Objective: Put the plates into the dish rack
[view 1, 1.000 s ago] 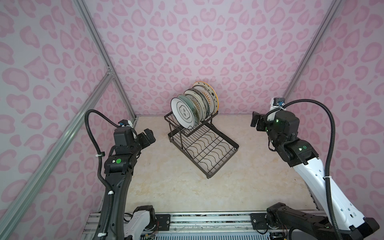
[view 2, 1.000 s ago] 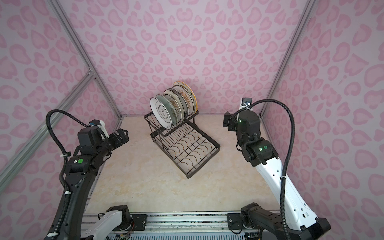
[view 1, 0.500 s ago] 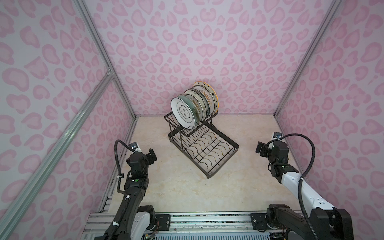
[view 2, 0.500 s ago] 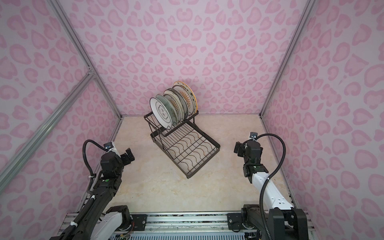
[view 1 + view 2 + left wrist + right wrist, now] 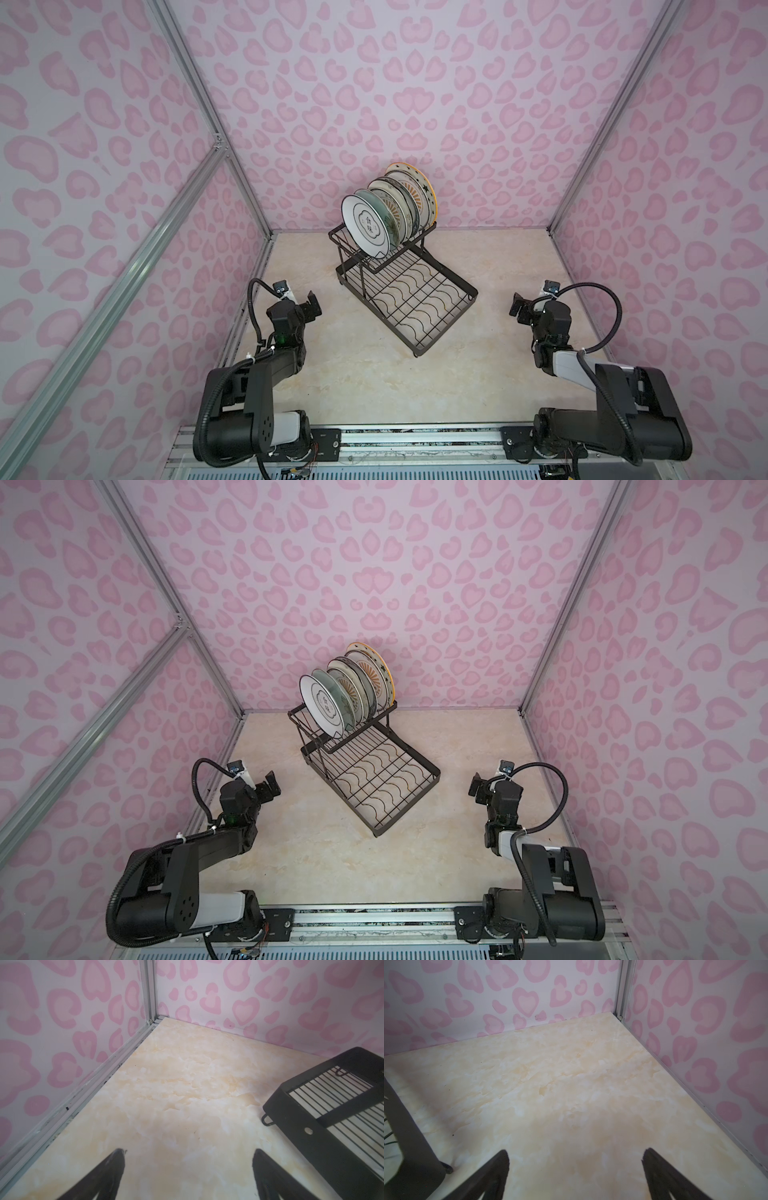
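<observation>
Several plates [image 5: 368, 226] [image 5: 326, 706] stand upright in a row in the raised tier of the black wire dish rack [image 5: 419, 328] [image 5: 382, 806], at the back middle of the table. The front plate is white with dark lettering, and the rearmost plate [image 5: 426, 189] has an orange rim. The rack's flat lower tray holds nothing. My left gripper [image 5: 313, 307] [image 5: 270, 785] [image 5: 188, 1151] hangs open and empty, low at the left of the rack [image 5: 311, 1132]. My right gripper [image 5: 518, 307] [image 5: 476, 787] [image 5: 576, 1150] hangs open and empty at the right, with a rack corner [image 5: 409, 1147] at the edge of its wrist view.
Pink heart-patterned walls [image 5: 415, 104] enclose the beige marble-look table [image 5: 374, 382] on three sides, with aluminium posts in the corners. A metal rail [image 5: 415, 442] carrying both arm bases runs along the front edge.
Both arms have come down from high above the table and folded back low towards the front. Both grippers stayed open. The rack and plates have not moved.
</observation>
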